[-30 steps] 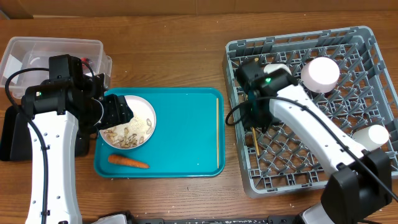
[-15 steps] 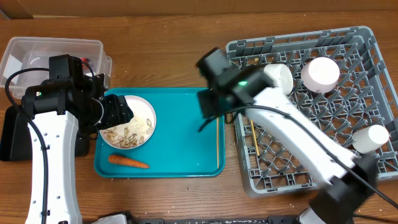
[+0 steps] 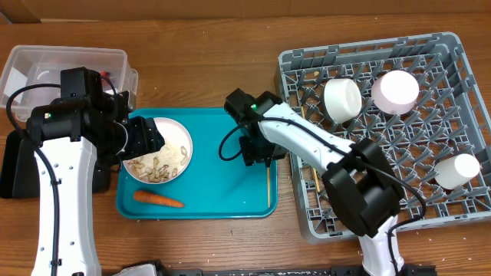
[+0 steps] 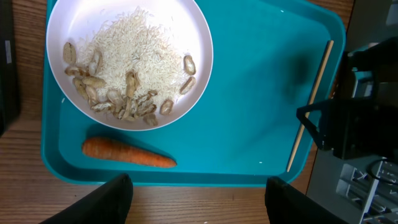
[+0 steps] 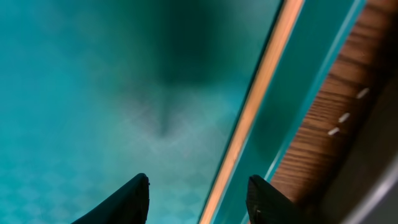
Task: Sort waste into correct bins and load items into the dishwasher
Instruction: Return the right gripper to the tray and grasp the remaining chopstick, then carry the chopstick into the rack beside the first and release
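Observation:
A white plate of rice and beige food scraps lies on the left of the teal tray, with an orange carrot in front of it. Both also show in the left wrist view, plate and carrot. My left gripper hangs open and empty at the plate's left edge. One chopstick lies along the tray's right edge. My right gripper is open, low over it, fingers on either side of the chopstick. A second chopstick lies in the grey dish rack.
Three white cups sit in the rack. The clear tub stands at the back left. The black tray lies at the far left, partly hidden by my left arm.
My right arm has swung left from the rack's left edge to the chopstick on the teal tray. One chopstick stays in the rack. The left arm has not moved.

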`<state>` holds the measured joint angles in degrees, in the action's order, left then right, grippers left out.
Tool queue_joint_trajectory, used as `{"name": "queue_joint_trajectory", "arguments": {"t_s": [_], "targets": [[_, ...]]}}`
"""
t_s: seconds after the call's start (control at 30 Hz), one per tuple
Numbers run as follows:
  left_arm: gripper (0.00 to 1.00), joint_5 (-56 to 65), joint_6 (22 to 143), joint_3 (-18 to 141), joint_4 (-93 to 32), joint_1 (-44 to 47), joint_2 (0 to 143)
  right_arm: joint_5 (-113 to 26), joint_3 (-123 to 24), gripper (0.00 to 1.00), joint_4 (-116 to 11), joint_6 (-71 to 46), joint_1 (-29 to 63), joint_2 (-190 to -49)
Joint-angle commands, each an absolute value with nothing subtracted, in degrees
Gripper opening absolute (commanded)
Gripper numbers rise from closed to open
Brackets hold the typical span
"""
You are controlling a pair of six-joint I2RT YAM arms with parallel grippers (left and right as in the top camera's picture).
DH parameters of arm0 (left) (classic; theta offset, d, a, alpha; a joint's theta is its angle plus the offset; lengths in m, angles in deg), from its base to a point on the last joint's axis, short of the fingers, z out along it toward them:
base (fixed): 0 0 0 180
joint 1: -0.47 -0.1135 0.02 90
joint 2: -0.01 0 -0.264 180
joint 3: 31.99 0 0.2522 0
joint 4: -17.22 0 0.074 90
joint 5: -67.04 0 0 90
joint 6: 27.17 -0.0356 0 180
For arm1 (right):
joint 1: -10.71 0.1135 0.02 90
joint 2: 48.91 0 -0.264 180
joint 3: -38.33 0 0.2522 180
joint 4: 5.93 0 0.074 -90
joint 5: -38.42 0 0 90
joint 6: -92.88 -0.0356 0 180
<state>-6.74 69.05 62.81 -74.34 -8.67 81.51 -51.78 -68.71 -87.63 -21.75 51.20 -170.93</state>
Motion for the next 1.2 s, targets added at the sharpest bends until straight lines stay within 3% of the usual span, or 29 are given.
{"name": "queue_joint_trajectory", "arguments": {"t_s": [0.0,0.3,0.4,0.47,0.57,0.83,1.03,1.17], "targets": [[0.7,-6.9,69.2,63.2,-74.3,-8.8,81.3,-51.9,-68.2,0.53,-87.2,-22.7,51.1,-172.5],[0.7,-7.1,69.2,63.2,-74.3,-8.8,81.3,-51.8,-62.2,0.51,-83.1,-22.9,51.2,-173.0],[0.7,-7.1,69.2,63.2,-74.3,-8.8,81.3,-51.2,-61.6,0.37,-82.9,-22.9,51.2,-173.0],[0.7,-7.1,69.2,63.2,-74.3,-8.8,81.3,-51.2,-61.7,0.18,-82.7,-22.9,51.2,-173.0],[0.7,-7.1,69.2,63.2,-74.4,-8.8,81.3,-51.2,-62.0,0.04,-82.9,-22.9,51.2,-173.0],[0.71,-7.1,69.2,63.2,-74.3,-8.8,81.3,-52.7,-73.2,0.04,-90.7,-22.2,51.1,-169.4],[0.7,-7.1,69.2,63.2,-74.5,-8.8,81.3,-61.2,-87.2,0.04,-97.9,-19.1,50.9,-161.3],[0.7,-7.1,69.2,63.2,-74.5,-8.8,81.3,-65.9,-89.2,0.04,-100.8,-15.1,49.4,-156.7]]}}
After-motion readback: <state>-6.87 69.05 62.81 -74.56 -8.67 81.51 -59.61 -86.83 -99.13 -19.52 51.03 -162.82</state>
